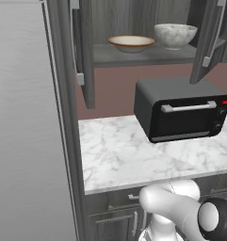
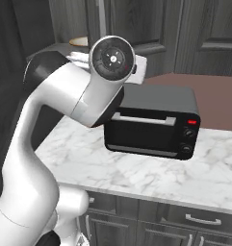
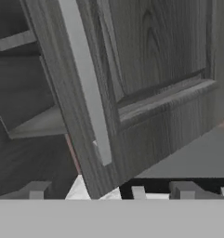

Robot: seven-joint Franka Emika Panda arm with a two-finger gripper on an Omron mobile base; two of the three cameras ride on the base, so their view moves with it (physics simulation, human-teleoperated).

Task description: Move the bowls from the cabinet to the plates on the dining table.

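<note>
The dark grey wall cabinet [image 1: 133, 19] stands with both doors swung open. On its shelf the shallow cream bowl with a tan rim [image 1: 131, 43] sits to the left of the deeper marbled bowl [image 1: 175, 35]. A sliver of the cream bowl [image 2: 79, 42] peeks out behind my arm. My gripper [image 3: 111, 191] is open with nothing between its fingertips [image 3: 36, 189]. It hangs close in front of an open cabinet door [image 3: 155, 93], level with the lower end of that door's silver bar handle [image 3: 85, 88]. The plates and the dining table are out of view.
A black toaster oven [image 1: 183, 110] stands on the marble worktop [image 1: 119, 155] right under the cabinet, also seen as the toaster oven [image 2: 153, 127]. A tall steel fridge [image 1: 25, 122] flanks the left side. Low drawers [image 2: 199, 221] run under the worktop.
</note>
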